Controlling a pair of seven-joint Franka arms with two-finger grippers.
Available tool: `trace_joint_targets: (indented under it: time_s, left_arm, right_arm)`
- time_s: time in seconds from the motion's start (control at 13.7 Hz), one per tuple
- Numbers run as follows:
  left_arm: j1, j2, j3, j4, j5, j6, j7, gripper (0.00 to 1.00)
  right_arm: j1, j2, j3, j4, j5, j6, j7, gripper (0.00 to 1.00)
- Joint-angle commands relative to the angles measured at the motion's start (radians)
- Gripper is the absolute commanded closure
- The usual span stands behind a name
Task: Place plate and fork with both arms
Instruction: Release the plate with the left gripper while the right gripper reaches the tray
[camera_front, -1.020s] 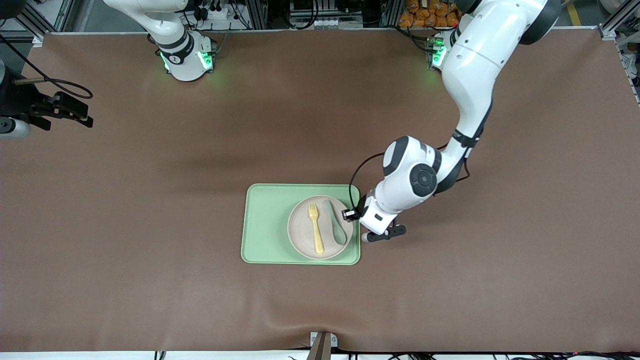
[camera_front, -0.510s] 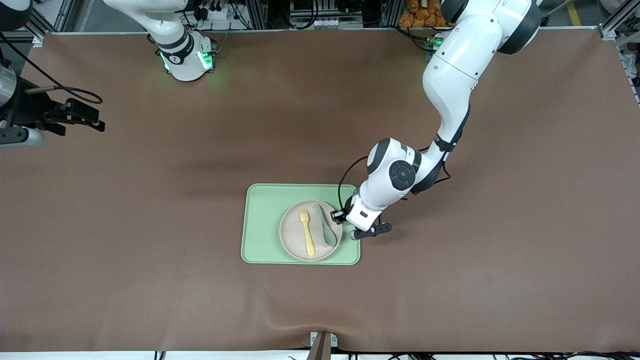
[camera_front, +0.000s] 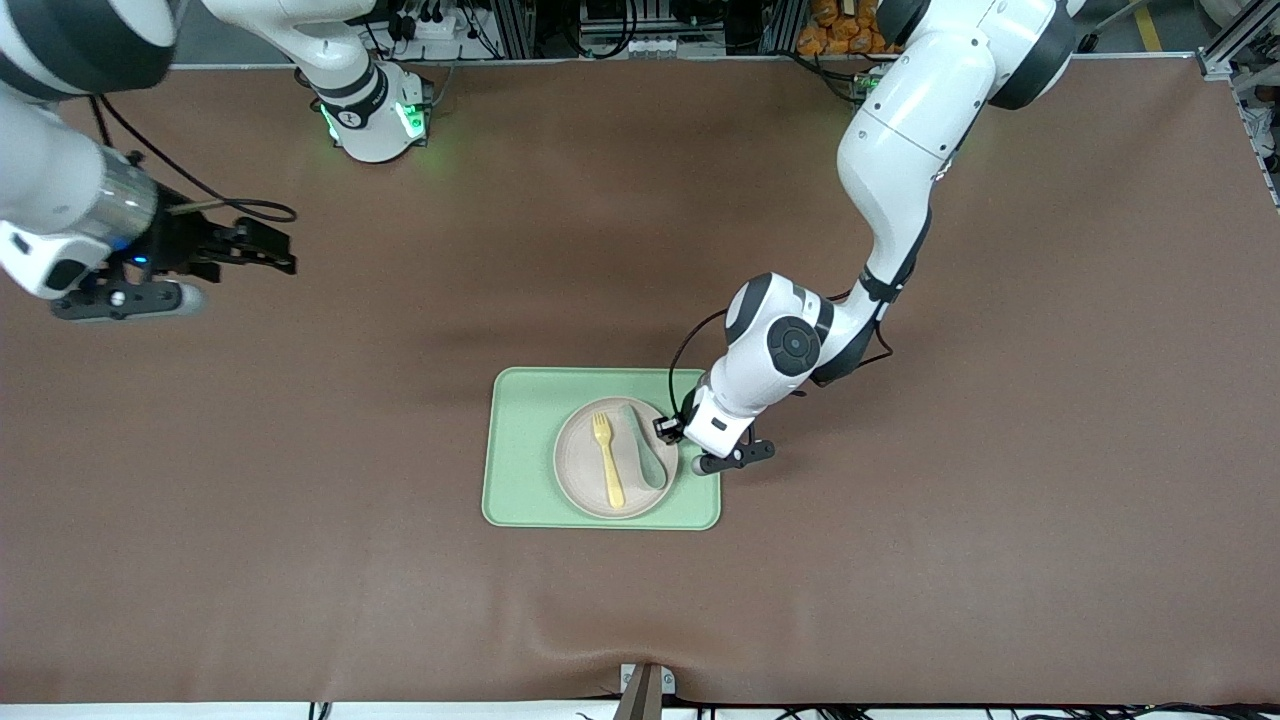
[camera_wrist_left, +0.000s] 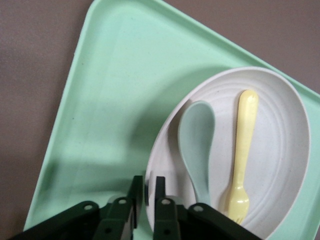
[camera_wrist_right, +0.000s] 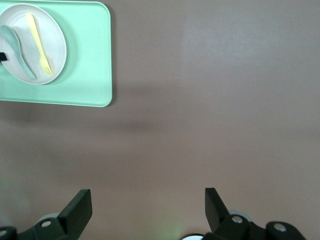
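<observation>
The pale beige plate (camera_front: 578, 472) lies on the light-green tray (camera_front: 520, 450), with the pale-yellow fork (camera_front: 606, 460) and a muted-green spoon (camera_front: 645, 455) on it. My left gripper (camera_front: 670, 430) is opening around the plate's rim at the side toward the left arm's end. The left wrist view shows its fingers (camera_wrist_left: 146, 187) slightly apart at the rim, with the plate (camera_wrist_left: 282, 150), fork (camera_wrist_left: 242, 150) and spoon (camera_wrist_left: 197, 145) close by. My right gripper (camera_front: 285, 252) is open and empty over bare table toward the right arm's end. The right wrist view shows its open gripper (camera_wrist_right: 148, 200) with the plate (camera_wrist_right: 55, 47) and fork (camera_wrist_right: 37, 42) well away from it.
The tray also shows in the left wrist view (camera_wrist_left: 115, 100) and the right wrist view (camera_wrist_right: 85, 60). Brown table mat (camera_front: 950, 520) surrounds the tray on all sides. A mount (camera_front: 645, 690) sits at the table edge nearest the front camera.
My left gripper has lowered the plate, with fork and spoon on it, onto the tray, a little toward the right arm's end. My right arm has swung in over the table toward the tray.
</observation>
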Motion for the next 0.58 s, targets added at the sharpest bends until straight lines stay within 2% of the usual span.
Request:
trace_joint_targets:
  time_s: [0.0,0.22,0.51]
  left_arm:
    - [-0.007,0.002,0.030,0.025,-0.004,0.008,-0.021,0.00]
    - [-0.004,-0.042,0.053,0.023,0.004,-0.009,-0.020,0.00]
    - [0.011,-0.140,0.093,0.025,0.098,-0.112,-0.017,0.00]
  right_arm:
    - [0.096,0.065,-0.007,0.039,0.004,0.037,0.123,0.00]
    - [0.147,0.139,-0.005,0.079,0.019,0.123,0.202,0.00]
    - [0.261,0.318,-0.008,0.238,-0.039,0.131,0.232,0.00]
